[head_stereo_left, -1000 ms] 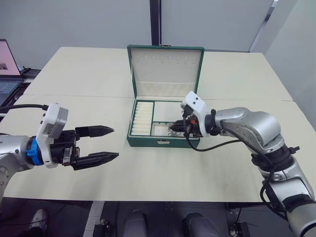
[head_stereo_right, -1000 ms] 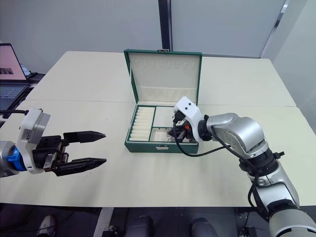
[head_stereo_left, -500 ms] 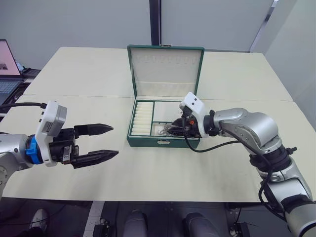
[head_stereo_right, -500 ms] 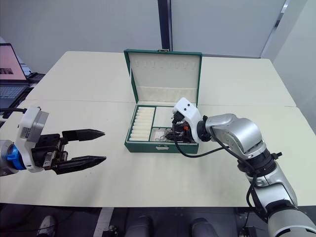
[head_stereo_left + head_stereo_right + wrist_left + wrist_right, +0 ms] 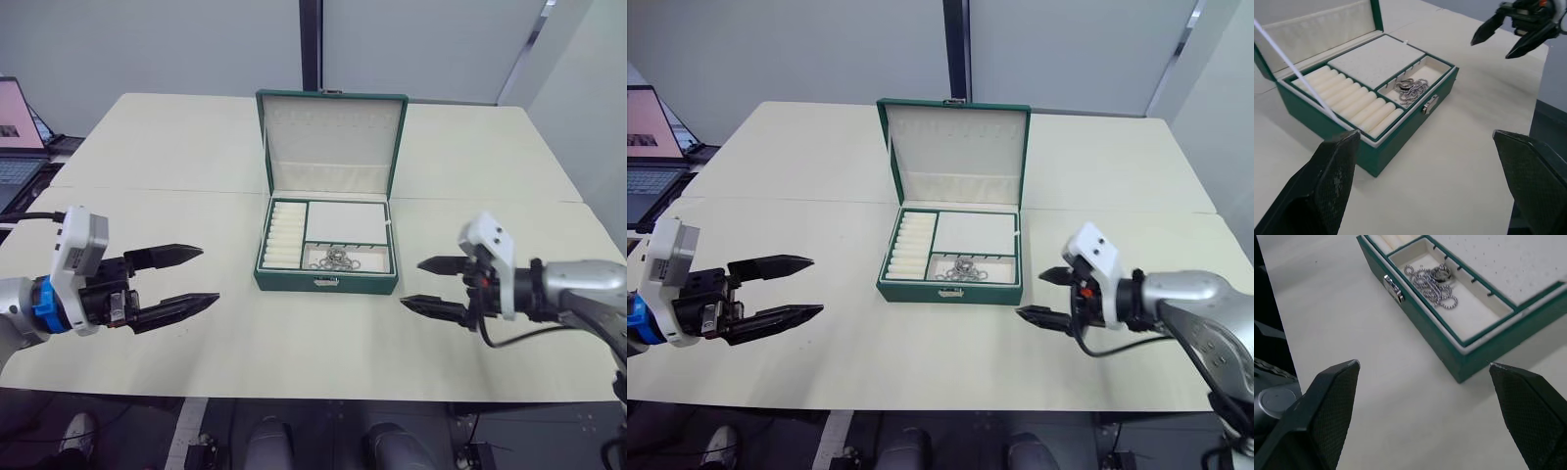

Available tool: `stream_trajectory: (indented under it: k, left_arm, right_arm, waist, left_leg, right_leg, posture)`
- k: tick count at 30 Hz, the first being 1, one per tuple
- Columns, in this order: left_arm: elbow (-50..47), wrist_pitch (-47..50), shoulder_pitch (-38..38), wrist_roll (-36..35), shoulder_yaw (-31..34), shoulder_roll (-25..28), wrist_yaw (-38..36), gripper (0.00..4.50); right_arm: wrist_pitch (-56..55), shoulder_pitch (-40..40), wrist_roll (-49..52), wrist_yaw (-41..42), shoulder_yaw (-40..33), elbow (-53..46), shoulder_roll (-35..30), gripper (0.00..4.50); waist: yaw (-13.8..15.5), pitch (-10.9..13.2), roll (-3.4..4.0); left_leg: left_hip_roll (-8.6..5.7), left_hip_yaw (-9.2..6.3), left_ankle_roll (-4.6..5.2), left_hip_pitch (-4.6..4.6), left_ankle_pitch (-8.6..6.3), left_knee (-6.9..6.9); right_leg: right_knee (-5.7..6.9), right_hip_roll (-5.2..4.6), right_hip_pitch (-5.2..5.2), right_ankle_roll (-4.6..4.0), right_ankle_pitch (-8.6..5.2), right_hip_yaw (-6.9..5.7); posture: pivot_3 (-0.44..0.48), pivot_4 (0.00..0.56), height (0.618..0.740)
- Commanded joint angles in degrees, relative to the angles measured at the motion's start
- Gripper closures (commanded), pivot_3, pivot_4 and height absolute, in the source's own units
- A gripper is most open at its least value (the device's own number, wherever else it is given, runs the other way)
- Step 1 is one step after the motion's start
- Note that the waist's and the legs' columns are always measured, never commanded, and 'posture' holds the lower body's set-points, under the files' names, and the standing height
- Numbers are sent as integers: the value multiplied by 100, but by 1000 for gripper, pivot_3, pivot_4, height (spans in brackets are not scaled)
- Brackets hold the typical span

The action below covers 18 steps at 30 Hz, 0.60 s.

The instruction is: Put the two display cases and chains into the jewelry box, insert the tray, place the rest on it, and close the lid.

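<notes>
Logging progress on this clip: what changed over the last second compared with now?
The right gripper has pulled back out of the tray's front compartment, towards the robot's right, and hangs open above the table, holding nothing. The chains it was over lie in that compartment. The left gripper stayed open, well left of the jewelry box; the lid stayed up.

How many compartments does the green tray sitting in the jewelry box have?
3: a ribbed ring-roll section on the robot's left, a large flat cream compartment behind, and a narrow front compartment holding silver link chains.
</notes>
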Motion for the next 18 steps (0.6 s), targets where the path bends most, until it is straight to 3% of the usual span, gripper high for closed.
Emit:
stream_trajectory:
  k: [1,8,18]
  left_arm:
    - [71,-192,180,139,257,-63,3,0]
    - [218,-313,324,165,362,-240,64,0]
    - [223,-407,571,193,520,-238,42,0]
  right_arm:
    - [-391,708,272,131,-634,-449,-20,31]
    - [-1416,2080,130,286,-899,-494,83,31]
    - [-2039,2470,89,327,-779,-205,-70,31]
  waist:
    - [9,0,0]
    - [9,-3,-5]
    - [13,-4,-7]
  left_leg:
    - [0,-1,0,0,0,1]
    - [-4,-19,0,19,0,9]
    - [-4,-19,0,32,-1,8]
  right_leg:
    - [0,0,0,0,0,-1]
    - [-5,-1,34,1,0,-15]
    - [-5,-1,43,1,-1,-14]
  posture:
    - [0,150,740]
    - [0,150,740]
    - [0,150,740]
